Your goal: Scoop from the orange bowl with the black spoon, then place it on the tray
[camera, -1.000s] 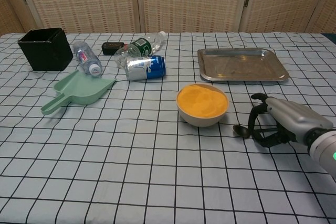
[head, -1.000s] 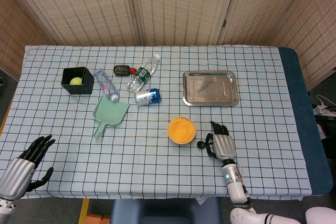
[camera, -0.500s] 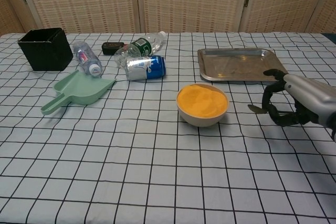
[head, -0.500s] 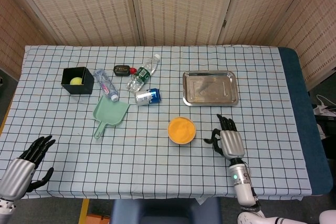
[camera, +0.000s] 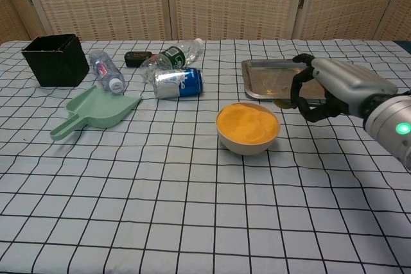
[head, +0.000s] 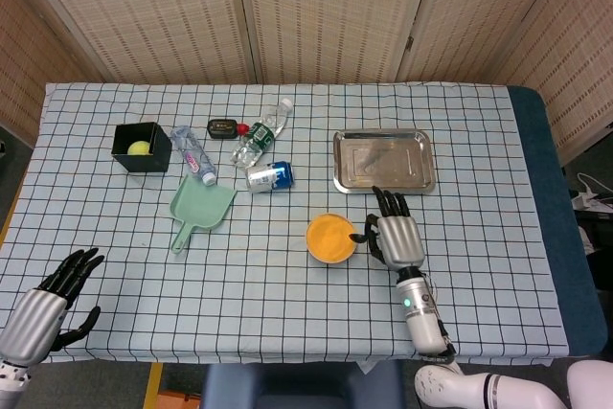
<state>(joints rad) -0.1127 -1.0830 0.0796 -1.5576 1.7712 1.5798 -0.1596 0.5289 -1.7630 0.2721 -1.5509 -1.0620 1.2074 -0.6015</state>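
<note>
Chest view: right hand (camera: 324, 91) holds black spoon (camera: 281, 102) beside orange bowl (camera: 248, 128)

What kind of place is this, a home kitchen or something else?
Probably a robot test room, not a kitchen: a table under a checked cloth, woven folding screens behind it, and unrelated things laid out, such as a green dustpan, a steel tray and a lying soda can.

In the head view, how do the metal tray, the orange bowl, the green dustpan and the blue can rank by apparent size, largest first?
1. metal tray
2. green dustpan
3. orange bowl
4. blue can

All rest on the same table, so distance from the camera hardly distorts this.
</note>
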